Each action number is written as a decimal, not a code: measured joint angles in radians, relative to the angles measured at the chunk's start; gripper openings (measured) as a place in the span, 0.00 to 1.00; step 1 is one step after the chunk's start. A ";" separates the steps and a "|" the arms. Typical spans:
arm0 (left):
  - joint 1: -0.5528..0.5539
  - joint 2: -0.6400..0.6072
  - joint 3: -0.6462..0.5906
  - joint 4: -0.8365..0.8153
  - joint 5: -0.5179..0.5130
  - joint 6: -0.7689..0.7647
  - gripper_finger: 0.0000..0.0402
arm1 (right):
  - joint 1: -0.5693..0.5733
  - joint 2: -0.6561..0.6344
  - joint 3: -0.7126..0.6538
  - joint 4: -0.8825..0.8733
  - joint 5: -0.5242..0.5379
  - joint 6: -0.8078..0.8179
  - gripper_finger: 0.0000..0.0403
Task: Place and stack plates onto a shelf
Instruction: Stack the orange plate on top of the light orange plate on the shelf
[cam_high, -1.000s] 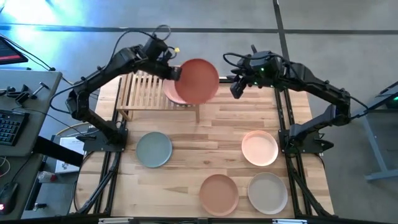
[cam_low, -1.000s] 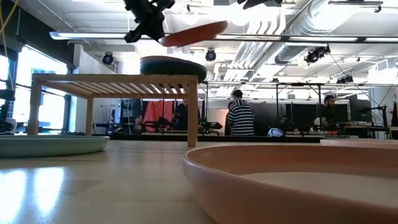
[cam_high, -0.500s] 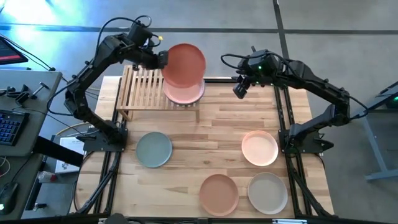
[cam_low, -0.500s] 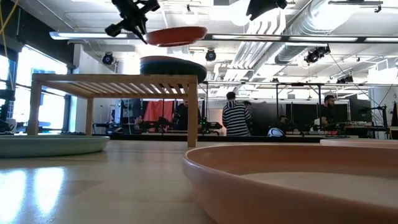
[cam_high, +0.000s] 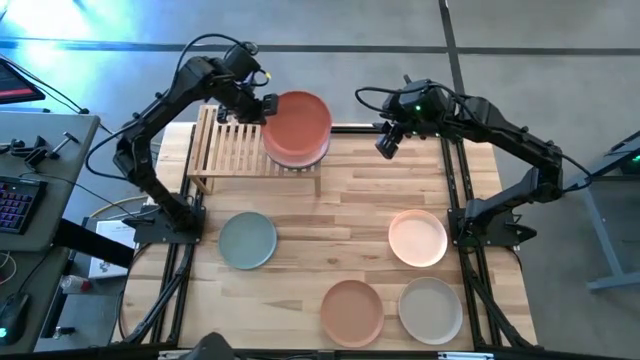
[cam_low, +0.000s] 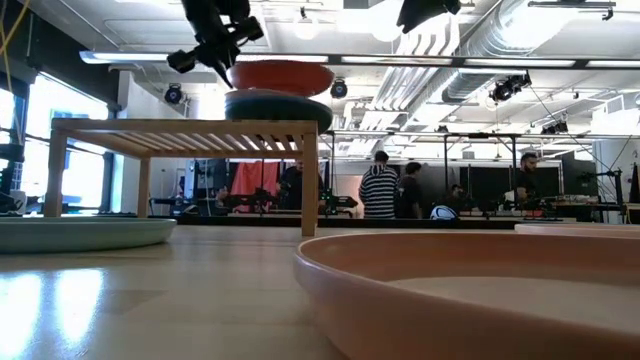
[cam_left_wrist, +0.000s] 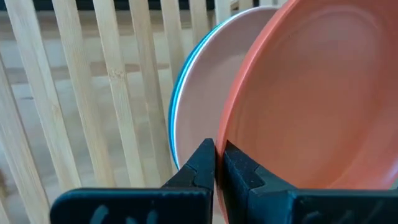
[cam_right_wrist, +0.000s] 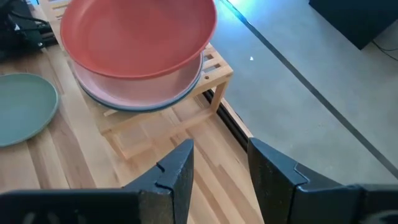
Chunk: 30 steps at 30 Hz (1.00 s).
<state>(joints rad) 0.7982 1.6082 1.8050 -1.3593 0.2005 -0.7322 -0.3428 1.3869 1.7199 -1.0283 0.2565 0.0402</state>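
The red plate (cam_high: 297, 126) hangs just above the pink plate (cam_left_wrist: 196, 118) and blue plate at the shelf's (cam_high: 228, 145) right end, so this stack is nearly done. My left gripper (cam_high: 262, 105) still pinches its rim; my right gripper (cam_high: 385, 146) waits part open near the worktop's far edge.

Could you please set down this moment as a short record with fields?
shelf: light-wood slatted rack at the table's far left
stack on shelf: pink plate over a blue-rimmed one, at the rack's right end
red plate: above the stack, gripped at its rim
left pincer: shut on the red plate
right pincer: open, holding nothing, right of the rack
plates on table: green, peach, tan-orange, beige
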 joint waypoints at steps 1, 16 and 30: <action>0.000 0.006 0.000 -0.006 0.000 0.000 0.00 | 0.000 0.000 0.000 -0.007 0.000 0.000 0.32; -0.017 0.066 0.000 -0.037 0.001 0.001 0.00 | 0.000 0.000 0.000 -0.048 -0.002 0.003 0.32; -0.021 0.089 -0.001 -0.044 -0.002 0.022 0.00 | 0.000 0.000 -0.001 -0.073 -0.002 0.003 0.32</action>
<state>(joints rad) 0.7773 1.6970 1.8042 -1.4032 0.1982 -0.7105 -0.3424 1.3869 1.7192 -1.1015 0.2550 0.0437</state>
